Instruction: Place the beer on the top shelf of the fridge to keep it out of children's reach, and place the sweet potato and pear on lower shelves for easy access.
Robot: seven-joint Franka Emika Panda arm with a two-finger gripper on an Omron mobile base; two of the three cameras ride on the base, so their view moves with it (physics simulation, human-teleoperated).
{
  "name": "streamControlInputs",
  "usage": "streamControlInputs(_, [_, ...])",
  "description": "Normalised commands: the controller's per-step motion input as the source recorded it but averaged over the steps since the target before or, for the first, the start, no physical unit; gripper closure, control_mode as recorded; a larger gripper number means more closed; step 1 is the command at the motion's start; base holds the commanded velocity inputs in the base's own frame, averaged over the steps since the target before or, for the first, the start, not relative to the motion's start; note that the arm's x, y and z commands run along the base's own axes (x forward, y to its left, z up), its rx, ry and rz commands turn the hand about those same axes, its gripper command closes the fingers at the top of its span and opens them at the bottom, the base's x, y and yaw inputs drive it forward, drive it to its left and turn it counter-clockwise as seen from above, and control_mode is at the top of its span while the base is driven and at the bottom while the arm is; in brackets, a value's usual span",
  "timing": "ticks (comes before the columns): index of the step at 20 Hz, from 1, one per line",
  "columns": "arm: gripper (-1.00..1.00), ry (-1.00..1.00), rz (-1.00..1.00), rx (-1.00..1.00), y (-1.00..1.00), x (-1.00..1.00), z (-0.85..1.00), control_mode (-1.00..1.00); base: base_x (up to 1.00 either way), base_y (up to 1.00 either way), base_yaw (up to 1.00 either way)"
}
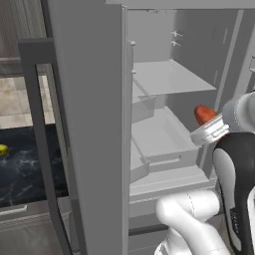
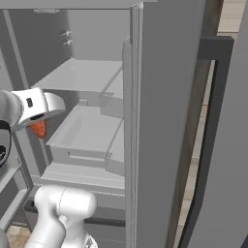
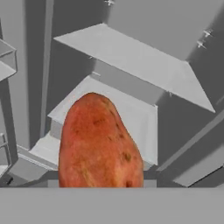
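Fridge [image 1: 89,124] is standing open, grey door edge filling the foreground in both base views. Gripper [image 1: 208,124] is holding the sweet potato [image 3: 99,144], jaws closed narrow on it; fingertips themselves are hidden behind the tuber in the hand view. In the left base view the sweet potato [image 1: 203,114] is poking up out of the white hand, orange-red tip showing, just in front of the fridge opening at its right side. In the right base view the sweet potato [image 2: 38,129] is hanging below the white hand, gripper [image 2: 38,121] sitting at the left side of the fridge opening, about level with the drawer-like tray inside.

Sweet potato is not touching any shelf; it is sitting in the air outside or at the mouth of the fridge, can't tell exactly how far in.

Inside the fridge: a flat pale shelf [image 1: 169,77] is showing high up, and beneath it a lower shelf with raised walls [image 1: 159,137], then another flat panel below that. All shelves in view are looking bare.

To the left of the fridge, on the dark marble counter [image 1: 25,169], a small yellow object [image 1: 3,150] is lying at the frame edge, well apart from the fridge; too cut off to identify for sure.
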Motion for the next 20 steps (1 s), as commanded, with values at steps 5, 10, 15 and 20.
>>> streamControlInputs(5, [1.00, 0.08, 0.00, -0.17, 0.00, 0.22, -0.77, -1.00, 0.00, 0.00, 0.00])
streamControlInputs(10, [1.00, 0.02, 0.00, -0.05, 0.00, 0.49, -0.57, -1.00, 0.00, 0.00, 0.00])
streamControlInputs(15, [1.00, 0.03, 0.00, 0.01, -0.01, 0.73, -0.24, -1.00, 0.00, 0.00, 0.00])
streamControlInputs(20, [1.00, 0.08, 0.00, 0.03, -0.03, 0.75, -0.24, -1.00, 0.00, 0.00, 0.00])
